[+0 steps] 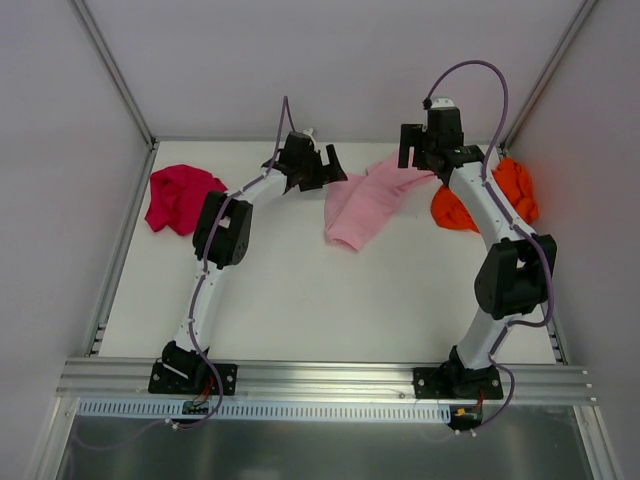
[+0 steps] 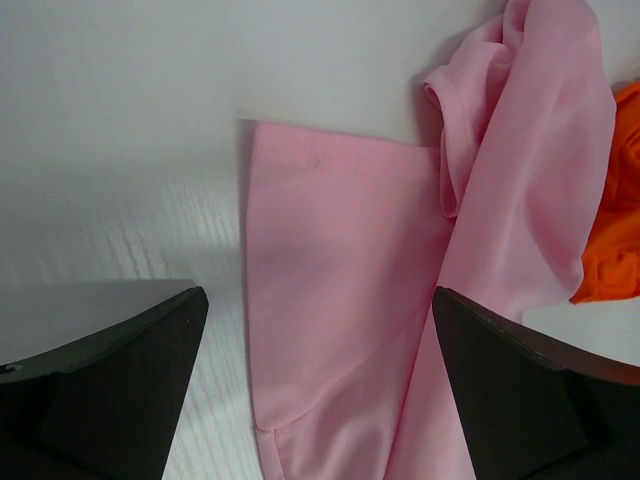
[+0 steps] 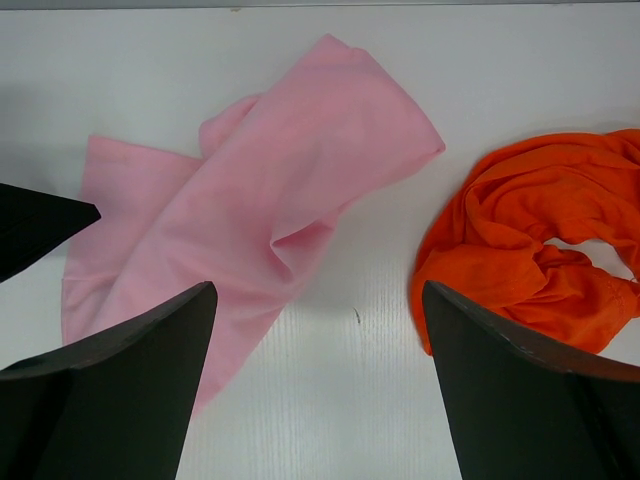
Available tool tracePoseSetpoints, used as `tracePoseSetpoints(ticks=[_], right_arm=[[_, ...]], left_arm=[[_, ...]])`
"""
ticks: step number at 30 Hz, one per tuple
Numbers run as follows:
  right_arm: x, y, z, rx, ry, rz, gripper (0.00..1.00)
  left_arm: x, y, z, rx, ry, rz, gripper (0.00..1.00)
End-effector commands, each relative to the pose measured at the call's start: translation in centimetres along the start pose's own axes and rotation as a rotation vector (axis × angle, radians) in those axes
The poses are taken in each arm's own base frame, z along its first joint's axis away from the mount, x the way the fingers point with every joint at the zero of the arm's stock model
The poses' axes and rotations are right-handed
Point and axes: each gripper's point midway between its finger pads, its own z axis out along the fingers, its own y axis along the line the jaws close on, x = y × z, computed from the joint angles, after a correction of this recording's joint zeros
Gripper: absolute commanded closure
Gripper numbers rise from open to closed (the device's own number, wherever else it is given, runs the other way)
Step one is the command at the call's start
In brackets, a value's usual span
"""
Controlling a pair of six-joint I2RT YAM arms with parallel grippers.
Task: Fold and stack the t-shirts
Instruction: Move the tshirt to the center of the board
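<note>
The light pink t-shirt [image 1: 365, 205] lies rumpled on the white table at the back middle; it also shows in the left wrist view [image 2: 340, 300] and the right wrist view [image 3: 240, 210]. The magenta-red t-shirt [image 1: 180, 197] is bunched at the back left. The bright orange t-shirt [image 1: 480, 200] is bunched at the back right, partly behind the right arm, and shows in the right wrist view [image 3: 530, 250]. My left gripper [image 1: 330, 165] is open above the pink shirt's left edge. My right gripper [image 1: 420, 158] is open above the table between the pink and orange shirts.
White walls with metal posts close in the table [image 1: 300, 290] at back, left and right. A metal rail [image 1: 320, 378] runs along the near edge by the arm bases.
</note>
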Motion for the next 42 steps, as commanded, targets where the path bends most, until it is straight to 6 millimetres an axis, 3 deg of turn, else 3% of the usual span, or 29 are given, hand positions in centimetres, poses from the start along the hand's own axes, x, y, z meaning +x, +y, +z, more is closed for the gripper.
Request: tracePoseSetpoints(ticks=[1,16,19,20,23,26,28,31,34,35,36,37,40,42], right_arm=[[-2.8,0.4,-2.2,-0.024,-0.09,0.029,0.11],[-3.0,0.4,-2.8,-0.03,-0.098,0.029,0.11],[-3.1,0.3,-3.1,-0.029,-0.103,0.029,0.11],[-3.0,0.2,-3.1,-0.024,-0.101,0.029,0.1],[-3.1,0.0,-3.3,-0.015,-0.106,0.024,0.1],[-3.3,-0.1,-3.8,-0.015,-0.117,0.026,0.1],[-3.4,-0.1,-4.1,-0.021,-0.124,0.03,0.1],[-3.6,0.0,-4.4,-0.028,-0.132,0.033,0.1],[-3.3,0.0,-4.2,-0.027,-0.128,0.032,0.1],[-3.2,-0.1,-4.1,-0.026,-0.126,0.033,0.1],[-2.8,0.0,-3.9,-0.027,-0.12,0.033,0.1],[-2.6,0.0,-3.6,-0.024,-0.114,0.029,0.1],[-2.5,0.1,-2.8,-0.026,-0.102,0.024,0.1],[-1.2,0.5,-1.4,-0.03,-0.039,0.014,0.1]], left_arm=[[1.6,-0.9,-0.2,0.062,0.078,-0.034,0.01],[4.2,-1.5,-0.2,0.153,0.176,-0.04,0.03],[4.7,-0.8,-0.3,0.12,0.198,-0.045,0.16],[4.9,-0.5,-0.3,0.109,0.209,-0.05,0.29],[5.3,-0.2,-0.5,0.091,0.223,-0.065,0.52],[5.7,0.3,-0.8,0.059,0.23,-0.076,0.6],[5.9,0.5,-0.9,0.052,0.236,-0.078,0.72],[6.3,0.7,-1.0,0.039,0.25,-0.077,0.99],[6.5,1.0,-1.5,0.027,0.24,-0.065,1.0],[5.4,0.5,-2.3,0.021,0.202,-0.05,1.0],[6.4,1.4,-2.6,-0.006,0.21,-0.055,1.0],[5.6,1.1,-2.9,0.004,0.168,-0.03,1.0],[4.8,1.2,-5.2,-0.029,0.091,0.005,1.0],[3.8,1.2,-7.1,-0.058,0.011,0.027,1.0]])
